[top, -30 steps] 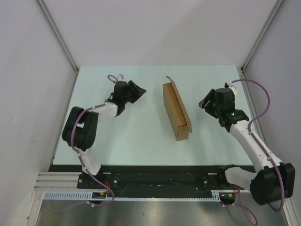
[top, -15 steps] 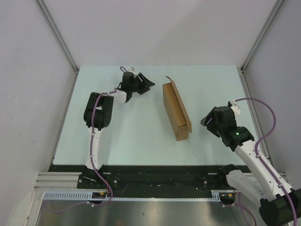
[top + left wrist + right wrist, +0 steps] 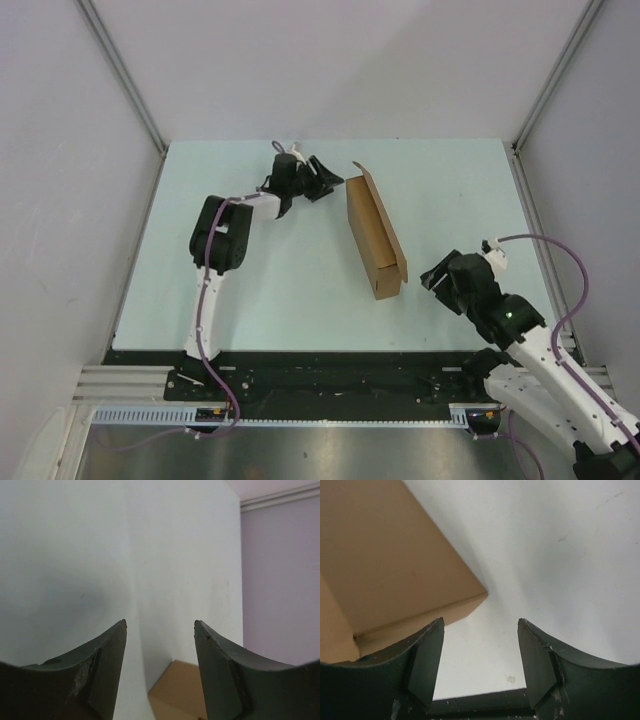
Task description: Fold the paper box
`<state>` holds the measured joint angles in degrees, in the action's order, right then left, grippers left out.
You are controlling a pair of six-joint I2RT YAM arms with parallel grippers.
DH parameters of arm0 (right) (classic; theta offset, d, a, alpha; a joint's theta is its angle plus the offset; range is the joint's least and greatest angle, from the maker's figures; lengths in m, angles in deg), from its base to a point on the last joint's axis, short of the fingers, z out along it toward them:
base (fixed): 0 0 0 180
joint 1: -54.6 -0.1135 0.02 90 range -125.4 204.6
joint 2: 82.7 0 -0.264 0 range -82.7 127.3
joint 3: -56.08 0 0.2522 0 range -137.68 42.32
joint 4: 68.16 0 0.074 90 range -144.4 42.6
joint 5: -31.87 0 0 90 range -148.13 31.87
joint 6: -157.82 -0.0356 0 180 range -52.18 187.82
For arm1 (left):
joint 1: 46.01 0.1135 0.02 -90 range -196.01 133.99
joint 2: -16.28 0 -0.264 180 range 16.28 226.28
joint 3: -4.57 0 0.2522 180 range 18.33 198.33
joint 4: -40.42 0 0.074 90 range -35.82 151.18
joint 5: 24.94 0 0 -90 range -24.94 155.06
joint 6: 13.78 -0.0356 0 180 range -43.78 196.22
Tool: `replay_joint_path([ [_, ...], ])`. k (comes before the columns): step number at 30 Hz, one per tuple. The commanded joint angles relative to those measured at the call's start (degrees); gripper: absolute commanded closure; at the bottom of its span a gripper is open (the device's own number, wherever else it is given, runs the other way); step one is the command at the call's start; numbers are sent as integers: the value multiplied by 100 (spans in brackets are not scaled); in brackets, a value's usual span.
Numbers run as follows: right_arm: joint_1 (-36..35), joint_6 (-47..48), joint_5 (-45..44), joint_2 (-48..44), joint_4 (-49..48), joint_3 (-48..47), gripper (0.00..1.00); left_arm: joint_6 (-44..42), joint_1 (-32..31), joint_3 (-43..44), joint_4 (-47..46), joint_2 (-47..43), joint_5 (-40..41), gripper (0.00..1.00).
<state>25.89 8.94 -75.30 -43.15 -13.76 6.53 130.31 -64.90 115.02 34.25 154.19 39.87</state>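
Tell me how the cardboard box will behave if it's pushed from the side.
The paper box is thin, plain cardboard, so probably light and likely to slide on the smooth table. It looks long and narrow, so a sideways push may tip it. Its raised flap would probably bend rather than carry force.

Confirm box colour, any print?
Plain brown paper box, unprinted; clearest in the top external view.

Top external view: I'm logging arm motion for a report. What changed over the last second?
The left gripper swung right and slightly farther away, closing in on the far end of the paper box. The right gripper drew back toward the near side and now sits beside the box's near end. Nothing was taken hold of or let go. The box stayed where it was.
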Motion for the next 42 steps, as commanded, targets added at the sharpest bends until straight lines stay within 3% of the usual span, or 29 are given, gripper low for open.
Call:
replay_joint_path([
  [1, -915, -370, -910, -561, 506, 247, 32, 242, 210, -1008, -477, -633, 172, 38],
  [8, -3700, -1239, -2972, -1046, 532, 924, 29, 243, 431, -2162, -838, -1362, 251, 38],
  [10, -4533, -2133, -3397, -906, 733, 1030, 30, 68, 431, -1988, -698, -1363, 234, 38],
  [14, -5092, -3305, -3793, -81, 823, 1144, 36, -144, 395, -1522, -259, -1152, 111, 38],
  [19, -4996, -3385, -3873, 203, 120, 1197, 53, -126, 264, -1205, -275, -933, 14, 39],
  [22, -4391, -2843, -3532, -201, -658, 1434, 71, -65, 185, -1074, -398, -845, -56, 39],
  [25, -3354, -1902, -2235, -579, -1695, 1828, 85, -30, 123, -880, -407, -730, -214, 39],
  [28, -2650, -1453, -1582, -502, -2347, 1953, 92, -30, 88, -801, -425, -660, -302, 40],
  [36, -1885, -1039, -508, 649, -4316, 2059, 96, -38, -79, -555, -354, -414, -460, 41],
  [42, -1313, -942, -77, 1081, -4697, 2032, 96, -12, -220, -597, -424, -387, -618, 42],
])
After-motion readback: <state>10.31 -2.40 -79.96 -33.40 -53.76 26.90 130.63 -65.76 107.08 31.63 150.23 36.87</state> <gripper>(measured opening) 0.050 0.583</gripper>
